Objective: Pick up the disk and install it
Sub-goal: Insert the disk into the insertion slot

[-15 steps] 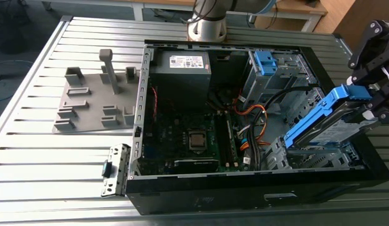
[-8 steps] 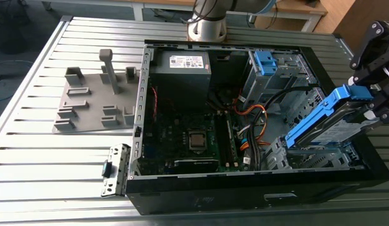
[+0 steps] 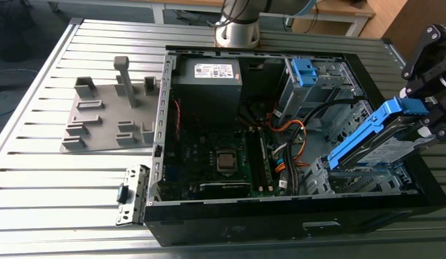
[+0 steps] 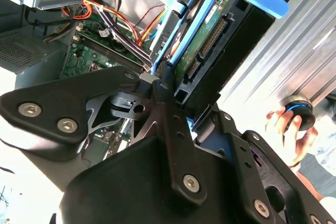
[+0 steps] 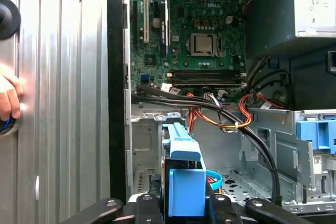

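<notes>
fingers [image 5: 149, 209] clamped on the disk [image 3: 378, 135] | long axis tilted, low end pointing toward drive bay [image 3: 360, 181] just beneath | not yet seated

Bright, even light washes the slatted table [image 3: 43, 172], while the case [image 3: 281, 226] interior lies shadowed.

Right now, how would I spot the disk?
Find the open black computer case. At its edge on the exterior view's right, the tool grips a tilted flat disk framed in bright blue plastic. The other blue bracket sits fixed inside.
</notes>
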`<state>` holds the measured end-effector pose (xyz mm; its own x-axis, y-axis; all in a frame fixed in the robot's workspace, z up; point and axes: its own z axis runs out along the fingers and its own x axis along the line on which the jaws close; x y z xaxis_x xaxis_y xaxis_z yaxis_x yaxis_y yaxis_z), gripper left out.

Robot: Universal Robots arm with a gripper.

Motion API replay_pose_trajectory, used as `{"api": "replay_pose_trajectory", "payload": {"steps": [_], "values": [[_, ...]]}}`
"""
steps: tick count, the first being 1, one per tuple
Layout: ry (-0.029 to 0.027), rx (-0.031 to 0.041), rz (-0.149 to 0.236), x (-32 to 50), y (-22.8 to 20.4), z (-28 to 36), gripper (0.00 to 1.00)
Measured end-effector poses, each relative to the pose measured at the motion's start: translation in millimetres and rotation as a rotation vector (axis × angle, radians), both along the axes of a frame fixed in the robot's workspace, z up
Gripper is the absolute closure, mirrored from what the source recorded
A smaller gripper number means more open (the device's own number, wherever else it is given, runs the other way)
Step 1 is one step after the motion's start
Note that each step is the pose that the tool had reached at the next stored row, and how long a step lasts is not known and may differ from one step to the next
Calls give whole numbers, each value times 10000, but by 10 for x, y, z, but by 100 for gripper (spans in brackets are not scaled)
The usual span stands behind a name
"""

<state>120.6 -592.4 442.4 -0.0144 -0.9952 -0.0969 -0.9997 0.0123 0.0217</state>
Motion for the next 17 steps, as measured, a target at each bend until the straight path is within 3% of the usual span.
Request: {"api": "replay_pose_trajectory", "payload": {"steps": [11,17], "values": [[0,-12,1,-5,17,-62,64],[-21,-9,24,-79,16,-69,64]]}}
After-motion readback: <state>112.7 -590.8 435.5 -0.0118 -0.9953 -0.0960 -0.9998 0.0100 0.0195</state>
